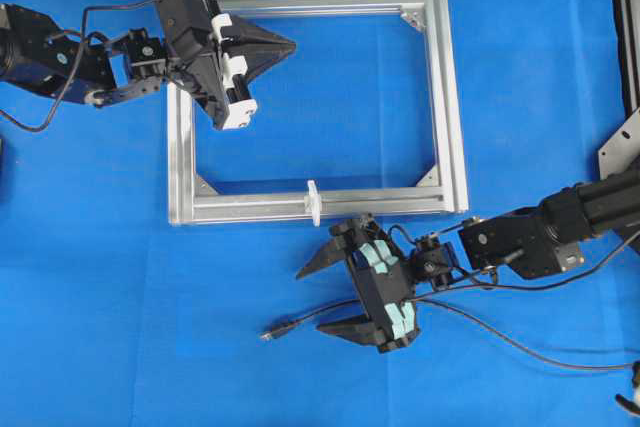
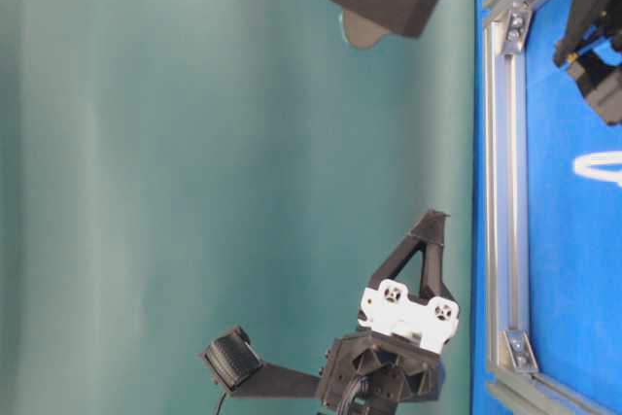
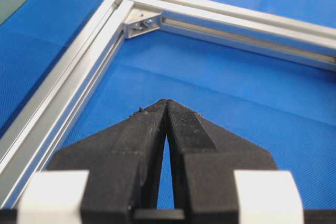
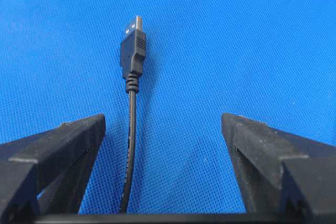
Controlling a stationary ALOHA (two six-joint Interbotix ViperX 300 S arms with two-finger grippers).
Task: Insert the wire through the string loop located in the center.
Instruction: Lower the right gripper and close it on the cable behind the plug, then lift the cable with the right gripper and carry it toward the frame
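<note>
Right claw (image 4: 163, 129) straddles the wire (image 4: 132, 72), jaws spread wide.

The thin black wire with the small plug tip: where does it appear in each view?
Overhead: thin black wire at bottom centre, between the right gripper fingers.
Table-level: not in it.
Left wrist: not in it.
Right wrist: centre-left, plug pointing up.
Shared landmark: the blue cloth.
</note>
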